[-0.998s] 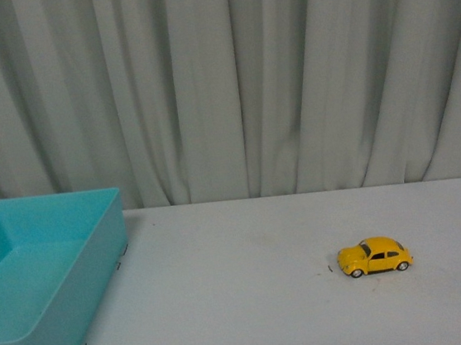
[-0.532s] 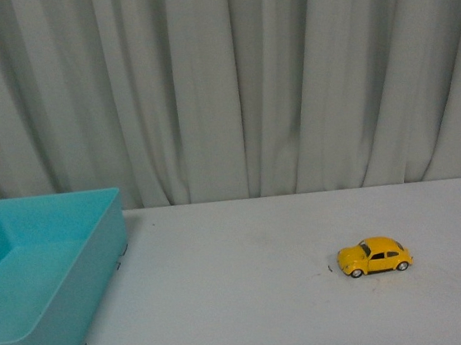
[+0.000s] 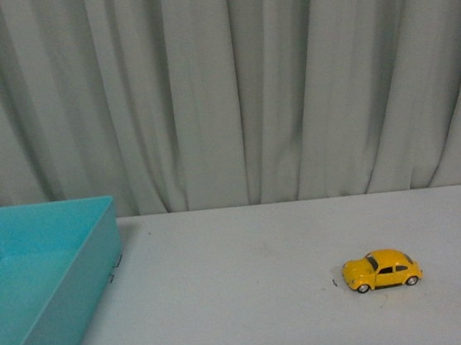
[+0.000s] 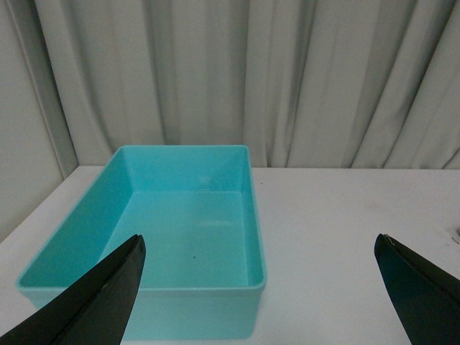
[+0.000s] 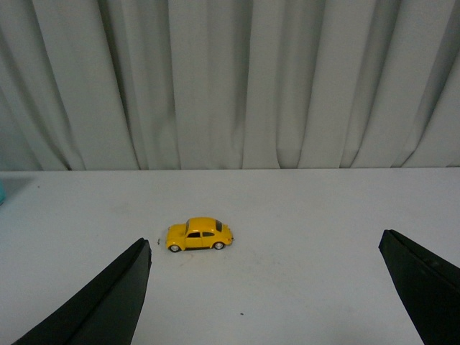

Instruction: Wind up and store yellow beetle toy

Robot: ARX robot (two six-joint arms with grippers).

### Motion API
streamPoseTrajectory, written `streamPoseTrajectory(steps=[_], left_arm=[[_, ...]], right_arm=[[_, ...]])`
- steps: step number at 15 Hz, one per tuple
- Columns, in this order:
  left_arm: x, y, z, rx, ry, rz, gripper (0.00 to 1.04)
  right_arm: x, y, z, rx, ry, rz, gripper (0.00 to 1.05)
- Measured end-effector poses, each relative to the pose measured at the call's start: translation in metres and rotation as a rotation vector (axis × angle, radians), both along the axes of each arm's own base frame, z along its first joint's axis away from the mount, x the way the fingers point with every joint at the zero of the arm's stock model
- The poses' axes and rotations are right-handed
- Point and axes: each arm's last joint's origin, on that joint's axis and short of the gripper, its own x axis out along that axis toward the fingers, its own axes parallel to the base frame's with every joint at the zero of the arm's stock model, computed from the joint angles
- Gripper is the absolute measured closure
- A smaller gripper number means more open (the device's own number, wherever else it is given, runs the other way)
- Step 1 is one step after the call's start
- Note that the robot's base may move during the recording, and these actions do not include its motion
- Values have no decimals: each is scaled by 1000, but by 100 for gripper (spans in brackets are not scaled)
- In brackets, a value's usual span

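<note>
The yellow beetle toy (image 3: pixel 382 270) stands on its wheels on the white table, right of centre, nose pointing left. It also shows in the right wrist view (image 5: pixel 200 234), well ahead of my right gripper (image 5: pixel 264 248), which is open and empty. A turquoise bin (image 3: pixel 35 286) sits at the table's left; it is empty. In the left wrist view the bin (image 4: pixel 144 295) lies ahead of my left gripper (image 4: pixel 259 246), which is open and empty. Neither arm shows in the front view.
A pale pleated curtain (image 3: pixel 229 89) hangs along the table's far edge. The white tabletop (image 3: pixel 235 288) stretches between the bin and the toy. A tiny dark speck (image 5: pixel 241 313) lies on the table near the right gripper.
The front view has shifted slightly: the bin, table edge and toy all sit a little lower in the picture. The toy and bin keep their places on the table.
</note>
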Motion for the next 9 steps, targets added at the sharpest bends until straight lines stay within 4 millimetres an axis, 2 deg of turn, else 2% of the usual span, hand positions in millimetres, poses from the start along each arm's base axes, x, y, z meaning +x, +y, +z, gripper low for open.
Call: streamPoseTrajectory(steps=[9], left_arm=[[0, 0, 0, 0, 0, 0, 7]], right_arm=[[0, 0, 0, 0, 0, 0, 7]])
